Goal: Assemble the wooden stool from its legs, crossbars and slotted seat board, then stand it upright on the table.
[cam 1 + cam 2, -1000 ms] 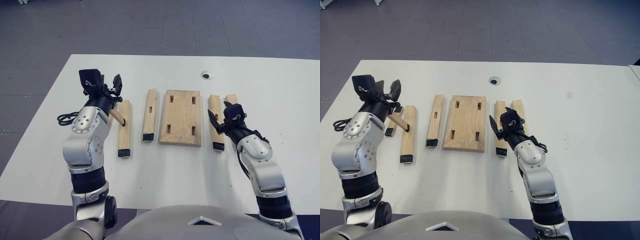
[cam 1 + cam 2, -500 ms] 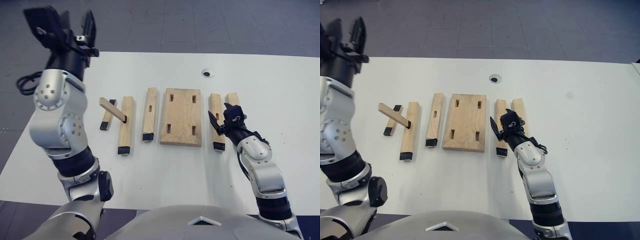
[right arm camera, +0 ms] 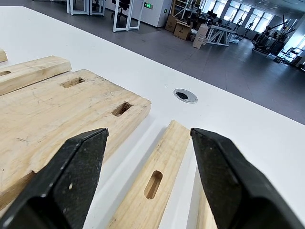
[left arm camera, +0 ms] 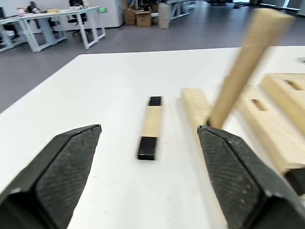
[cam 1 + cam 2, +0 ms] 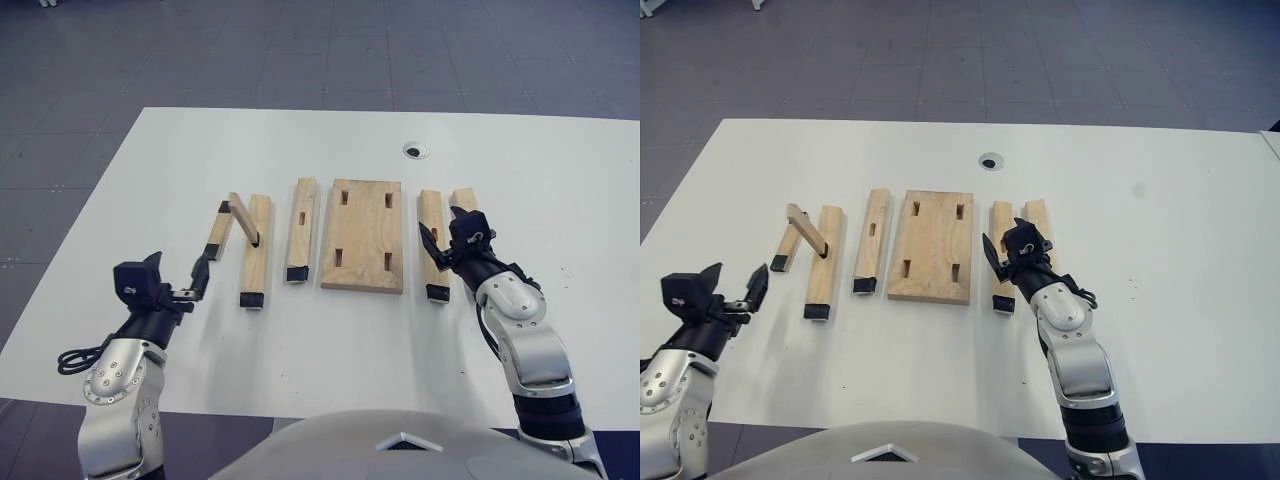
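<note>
Left eye view: the left fingers [image 5: 199, 274] stand wide apart with nothing between them, low over the near left part of the bench [image 5: 560, 180]. Just ahead of them a short crossbar [image 5: 215, 232] with black ends lies flat, apart from both fingers. Beside it, toward the middle of the bench, lies the first leg [image 5: 256, 262]. A second crossbar [image 5: 242, 220] stands tilted out of this leg's slot, leaning toward the short crossbar. The second leg [image 5: 299, 228] lies parallel just beyond, slot upward, black cap toward the robot.

The right fingers [image 5: 425, 238] are likewise spread wide and hold nothing. They hover over the third leg [image 5: 431, 262], which in the right wrist view runs along the gap between them. They do not touch it. The fourth leg [image 5: 462, 197] lies just beside the third, on the outer side of these fingers. The slotted seat board [image 5: 362, 235] lies flat on their inner side, between the second and third legs, its four slots facing up. A round cable port [image 5: 413, 150] sits in the bench beyond the board.
</note>
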Action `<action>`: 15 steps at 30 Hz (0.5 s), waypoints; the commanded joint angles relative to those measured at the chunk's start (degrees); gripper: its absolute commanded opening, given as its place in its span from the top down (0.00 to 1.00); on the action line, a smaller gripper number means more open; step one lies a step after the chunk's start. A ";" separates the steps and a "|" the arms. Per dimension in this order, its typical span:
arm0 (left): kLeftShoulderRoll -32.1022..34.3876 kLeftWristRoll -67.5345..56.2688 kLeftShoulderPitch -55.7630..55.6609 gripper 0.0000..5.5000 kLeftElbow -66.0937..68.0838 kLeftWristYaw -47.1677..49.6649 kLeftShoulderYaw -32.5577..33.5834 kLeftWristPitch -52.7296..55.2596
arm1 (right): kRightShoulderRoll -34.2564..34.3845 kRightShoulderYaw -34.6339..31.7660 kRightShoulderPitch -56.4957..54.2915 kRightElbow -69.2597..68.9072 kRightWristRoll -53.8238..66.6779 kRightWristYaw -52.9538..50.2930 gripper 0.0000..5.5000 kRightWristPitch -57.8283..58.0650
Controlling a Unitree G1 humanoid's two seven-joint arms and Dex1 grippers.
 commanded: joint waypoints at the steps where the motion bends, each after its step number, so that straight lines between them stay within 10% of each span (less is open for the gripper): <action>1: -1.45 0.20 4.12 0.31 -2.09 -1.26 -6.51 0.28 | -0.89 -0.52 -0.99 0.18 0.17 0.70 0.42 0.19; 15: -0.70 10.33 1.53 0.31 2.81 5.93 -17.10 6.90 | -1.02 -0.33 -2.05 0.56 0.31 1.03 0.42 0.40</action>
